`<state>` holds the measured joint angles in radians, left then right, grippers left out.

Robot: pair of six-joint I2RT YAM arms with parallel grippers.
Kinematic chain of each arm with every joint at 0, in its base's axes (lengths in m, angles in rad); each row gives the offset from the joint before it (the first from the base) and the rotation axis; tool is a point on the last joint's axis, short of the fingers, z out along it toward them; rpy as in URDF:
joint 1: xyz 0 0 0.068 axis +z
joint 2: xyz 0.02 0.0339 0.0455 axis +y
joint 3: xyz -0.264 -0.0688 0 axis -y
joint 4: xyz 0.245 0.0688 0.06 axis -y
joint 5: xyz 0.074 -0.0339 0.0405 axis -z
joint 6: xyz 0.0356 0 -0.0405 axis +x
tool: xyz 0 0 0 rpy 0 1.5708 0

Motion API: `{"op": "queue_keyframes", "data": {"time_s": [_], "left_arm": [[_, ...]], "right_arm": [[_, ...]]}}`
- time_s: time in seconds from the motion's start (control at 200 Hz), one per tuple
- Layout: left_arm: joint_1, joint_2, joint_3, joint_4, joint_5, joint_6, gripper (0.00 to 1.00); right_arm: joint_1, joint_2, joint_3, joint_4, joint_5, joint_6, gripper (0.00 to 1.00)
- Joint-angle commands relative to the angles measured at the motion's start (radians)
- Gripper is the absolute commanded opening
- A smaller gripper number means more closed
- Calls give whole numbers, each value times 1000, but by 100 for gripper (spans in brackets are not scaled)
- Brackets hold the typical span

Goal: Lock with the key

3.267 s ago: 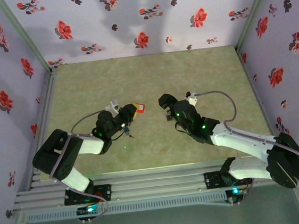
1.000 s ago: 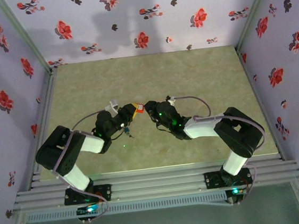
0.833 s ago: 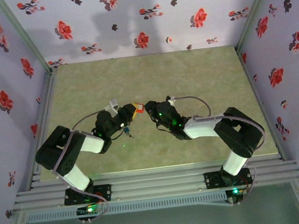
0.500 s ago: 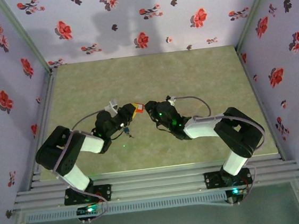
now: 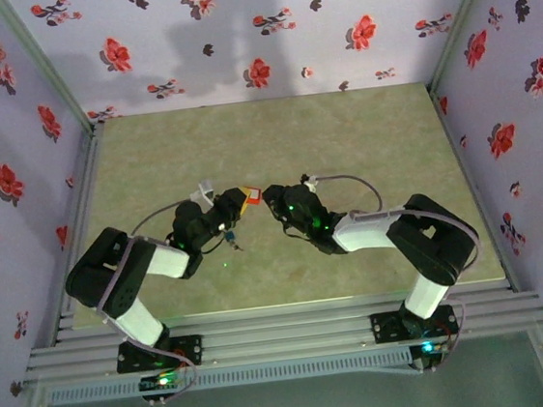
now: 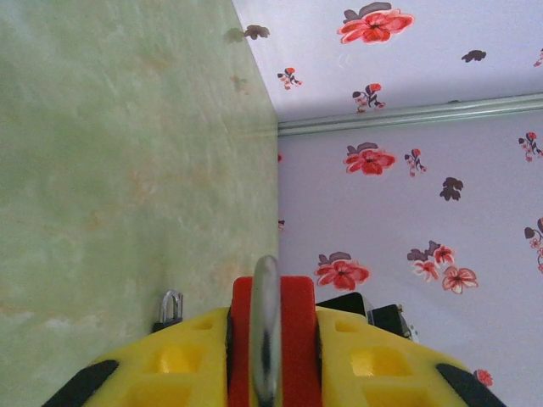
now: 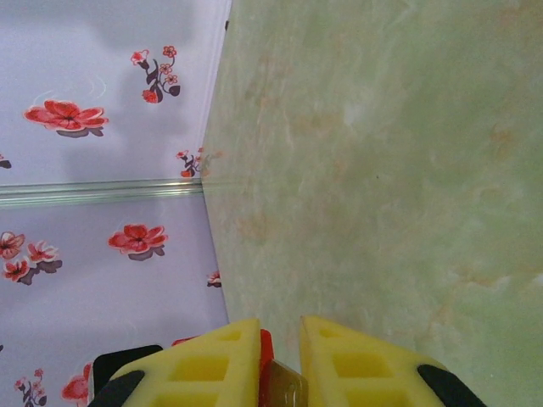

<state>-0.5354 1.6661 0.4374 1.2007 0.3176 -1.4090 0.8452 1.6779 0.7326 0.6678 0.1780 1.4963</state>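
Observation:
My left gripper (image 5: 241,205) is shut on the red padlock (image 5: 251,199) and holds it above the table. In the left wrist view the yellow fingers (image 6: 182,348) press the padlock's (image 6: 299,309) red body on both sides, and its silver shackle (image 6: 265,322) runs down the middle. My right gripper (image 5: 270,205) meets the padlock from the right. In its own view the right gripper (image 7: 280,329) stands narrow, with the padlock's red edge (image 7: 266,343) by one finger. A glossy brownish piece (image 7: 288,388) fills the gap lower down. I cannot tell whether that is the key.
A small dark piece with a metal loop (image 6: 170,305) shows beyond the left finger, and a dark bit (image 5: 230,241) sits under the left gripper. The green table (image 5: 342,138) stretches back to flowered walls (image 5: 234,32) on three sides.
The right arm came in from the right to the padlock about three seconds ago. Over the last second both arms hold their places. The left grip is unchanged.

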Motion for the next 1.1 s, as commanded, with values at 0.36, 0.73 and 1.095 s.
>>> {"op": "queue_keyframes", "data": {"time_s": [0.36, 0.73, 1.095], "left_arm": [[8, 53, 4, 72, 35, -66, 0], [13, 73, 6, 76, 49, -148, 0], [17, 100, 15, 82, 68, -191, 0]], "right_arm": [[12, 43, 22, 144, -12, -24, 16], [17, 103, 13, 296, -12, -79, 18], [19, 111, 6, 312, 13, -137, 14]]}}
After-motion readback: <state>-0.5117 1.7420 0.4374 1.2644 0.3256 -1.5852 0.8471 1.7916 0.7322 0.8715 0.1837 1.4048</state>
